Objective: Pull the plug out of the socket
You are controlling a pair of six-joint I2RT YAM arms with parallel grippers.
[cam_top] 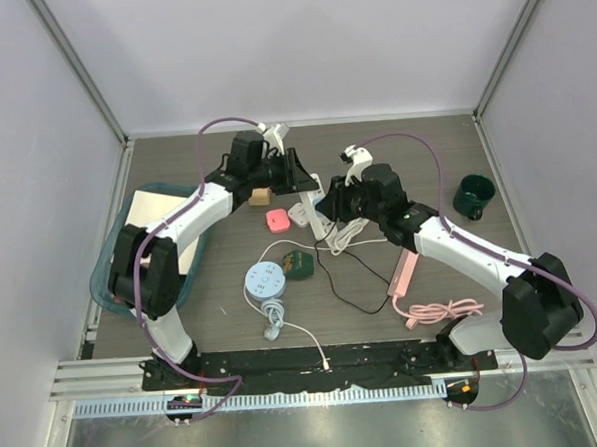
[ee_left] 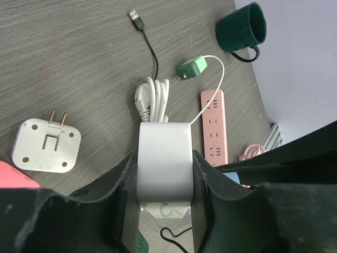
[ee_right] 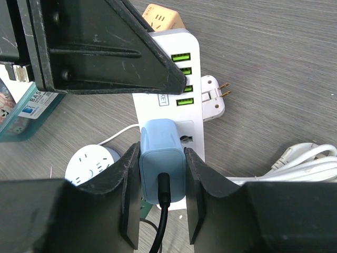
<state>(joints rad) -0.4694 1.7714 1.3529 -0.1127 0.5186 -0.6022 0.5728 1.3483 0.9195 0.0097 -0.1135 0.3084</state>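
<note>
The blue plug (ee_right: 162,158) sits in the white socket (ee_right: 196,118) near the middle of the surface (ee_right: 274,58), pinched by the right end effector (ee_right: 162,197), with its black cable (ee_right: 162,184) leaving toward 6 o'clock. The right wrist view shows the plug most clearly, four green USB ports (ee_right: 179,88) at its 12 o'clock and label letters ending "KET"; there the socket's long axis runs 12 to 6. The left wrist view shows the socket's blank face clamped by the left end effector (ee_left: 164,203), with a pink power strip (ee_left: 215,126) at 3 o'clock.

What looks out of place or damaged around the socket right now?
Nothing looks damaged. The left gripper clamps the white socket. The blue plug is seated in it, held by the right gripper. A white adapter lies loose beside it, back up, prongs exposed.
</note>
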